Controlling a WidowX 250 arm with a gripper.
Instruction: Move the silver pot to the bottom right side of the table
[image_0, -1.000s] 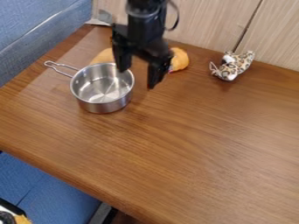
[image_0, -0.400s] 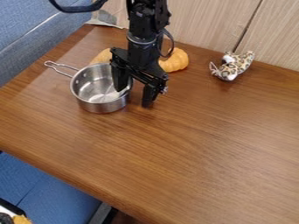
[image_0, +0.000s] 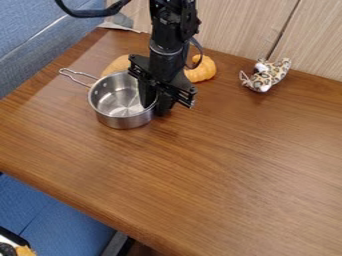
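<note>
Silver pot (image_0: 120, 102) slid slightly right, still upper left on your table (image_0: 220, 170); your gripper (image_0: 153, 106) closed, fingers clamping its rim. You've got one pot, one spotted toy (image_0: 268, 76), two orange bits (image_0: 202, 70) showing.

Looking down at a slant, your fixed camera faces the gripper (image_0: 155, 107) from across the table (image_0: 227, 165), the wood-grain wall (image_0: 230, 25) behind the tool, at moderately close range.
</note>
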